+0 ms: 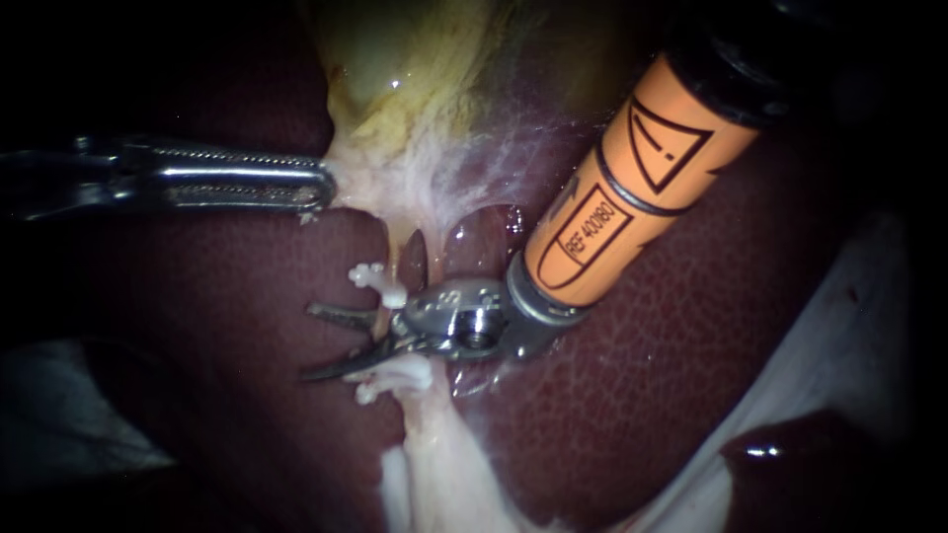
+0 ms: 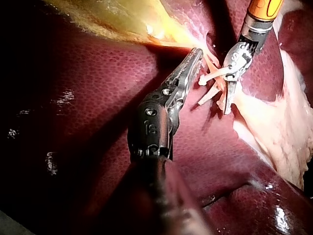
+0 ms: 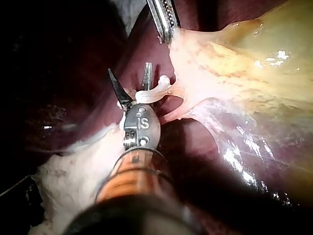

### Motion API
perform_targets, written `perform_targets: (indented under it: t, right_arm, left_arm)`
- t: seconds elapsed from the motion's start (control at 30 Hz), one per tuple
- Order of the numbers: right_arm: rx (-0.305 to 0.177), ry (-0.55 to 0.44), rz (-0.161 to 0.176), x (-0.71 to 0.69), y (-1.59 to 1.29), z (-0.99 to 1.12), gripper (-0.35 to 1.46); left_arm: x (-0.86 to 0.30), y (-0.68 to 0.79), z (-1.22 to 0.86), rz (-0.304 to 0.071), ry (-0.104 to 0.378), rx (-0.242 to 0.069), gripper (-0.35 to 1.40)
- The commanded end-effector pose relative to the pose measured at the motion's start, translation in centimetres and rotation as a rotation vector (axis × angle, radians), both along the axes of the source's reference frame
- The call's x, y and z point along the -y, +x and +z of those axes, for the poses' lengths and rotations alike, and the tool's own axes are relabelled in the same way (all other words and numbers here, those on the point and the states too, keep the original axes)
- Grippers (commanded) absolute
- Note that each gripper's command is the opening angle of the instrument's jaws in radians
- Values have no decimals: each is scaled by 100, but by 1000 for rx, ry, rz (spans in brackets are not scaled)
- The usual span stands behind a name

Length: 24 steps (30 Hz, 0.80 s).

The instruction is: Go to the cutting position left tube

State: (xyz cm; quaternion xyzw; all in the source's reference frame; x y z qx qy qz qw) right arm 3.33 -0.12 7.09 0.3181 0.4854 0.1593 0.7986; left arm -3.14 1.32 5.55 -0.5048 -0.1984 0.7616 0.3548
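In the endoscope view's mid-left, the left instrument (image 1: 318,188) has its jaws pinched on pale tissue (image 1: 395,188) under the gallbladder (image 1: 425,69) at top centre. Just left of centre, the left tube (image 1: 394,259) runs down between two white clips (image 1: 373,279). The right instrument (image 1: 309,343), entering from the upper right, holds its blades spread astride that tube, over the liver (image 1: 691,326).

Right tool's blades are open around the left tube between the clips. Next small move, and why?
Likely stop and steady the right tool here rather than pushing on. Its open blades already straddle the left tube, tips well past it, with the upper clip and lower clip close on either side, so there's little room to shift along the tube.
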Motion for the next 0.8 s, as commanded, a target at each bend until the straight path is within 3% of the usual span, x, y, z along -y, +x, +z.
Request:
perform_targets:
  t: [0.03, 0.47, 0.8]
  right_arm:
    - [0, 1, 0, 0, 0, -2, 139]
    - [-32, 23, 19, -2, -2, -25, 142]
    - [-30, 29, 21, -3, -3, -24, 144]
  left_arm:
    - [0, 0, 0, 0, 0, 0, -35]
    - [0, 1, 0, 0, 0, 0, -35]
    - [0, 0, 1, 0, 0, 0, -35]
